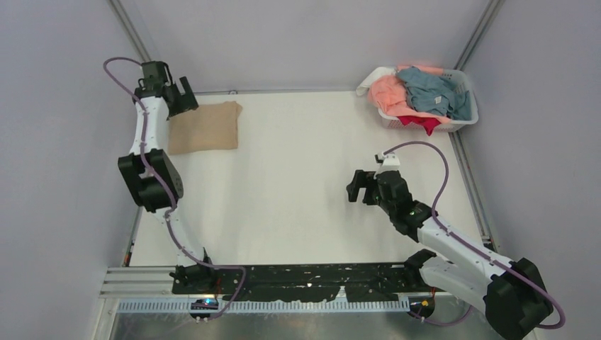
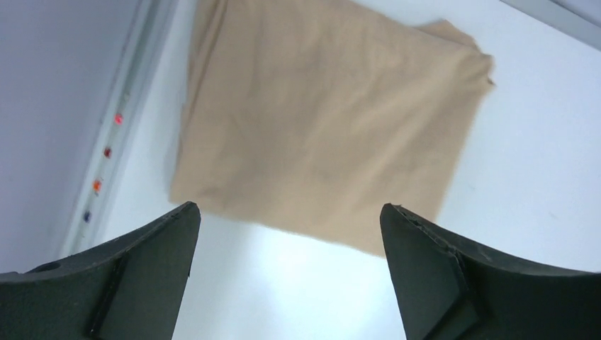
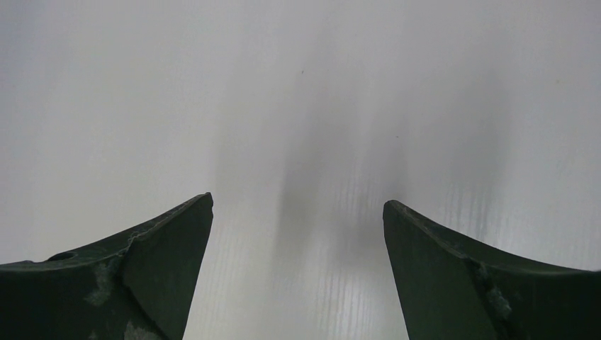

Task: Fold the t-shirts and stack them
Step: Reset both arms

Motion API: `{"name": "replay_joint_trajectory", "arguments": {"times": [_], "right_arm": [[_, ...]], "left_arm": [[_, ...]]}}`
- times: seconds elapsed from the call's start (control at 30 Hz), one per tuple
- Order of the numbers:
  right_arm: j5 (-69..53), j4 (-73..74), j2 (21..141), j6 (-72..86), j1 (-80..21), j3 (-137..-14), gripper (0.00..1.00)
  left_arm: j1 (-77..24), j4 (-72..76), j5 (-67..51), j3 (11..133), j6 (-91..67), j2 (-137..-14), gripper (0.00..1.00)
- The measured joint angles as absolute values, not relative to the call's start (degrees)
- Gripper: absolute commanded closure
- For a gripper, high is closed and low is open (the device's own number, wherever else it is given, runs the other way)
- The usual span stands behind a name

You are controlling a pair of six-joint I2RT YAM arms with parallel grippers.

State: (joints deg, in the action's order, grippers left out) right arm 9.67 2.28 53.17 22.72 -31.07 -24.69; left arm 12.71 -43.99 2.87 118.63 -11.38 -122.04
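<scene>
A tan-beige t-shirt [image 1: 205, 127] lies folded into a rough square at the table's far left; it also fills the upper part of the left wrist view [image 2: 319, 120]. My left gripper [image 1: 186, 95] is open and empty, raised just beside the shirt's far-left corner; in its own view [image 2: 290, 212] the jaws stand wide apart over bare table next to the shirt's edge. A salmon-pink shirt [image 1: 391, 93], a grey-blue shirt [image 1: 434, 92] and a red shirt [image 1: 419, 123] lie crumpled in the basket. My right gripper [image 1: 358, 187] is open and empty over bare table at centre right [image 3: 298, 205].
The white slotted plastic basket [image 1: 462, 122] stands at the far right corner. Grey walls close in the table on the left, back and right. A black rail [image 1: 298, 278] with both arm bases runs along the near edge.
</scene>
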Motion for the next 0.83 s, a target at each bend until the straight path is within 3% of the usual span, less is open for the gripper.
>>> {"name": "replay_joint_trajectory", "arguments": {"times": [0.2, 0.47, 0.63, 0.83], "right_arm": [[12.64, 3.95, 51.9, 25.71, -28.97, -25.08, 0.05], [12.47, 5.72, 46.63, 27.29, -28.32, -24.12, 0.05], [13.5, 6.11, 45.67, 27.42, -28.32, -21.15, 0.05], [15.7, 6.46, 44.42, 27.35, -28.27, -18.52, 0.03]], "left_arm": [[5.65, -29.28, -0.4, 81.6, -21.89, -90.76, 0.0], [-23.42, -16.97, 1.72, 39.79, -30.33, -63.09, 0.0], [-26.24, -14.85, 1.67, 27.55, -34.48, -55.29, 0.0], [-26.63, -13.34, 3.57, 26.13, -35.99, -49.17, 0.0]]}}
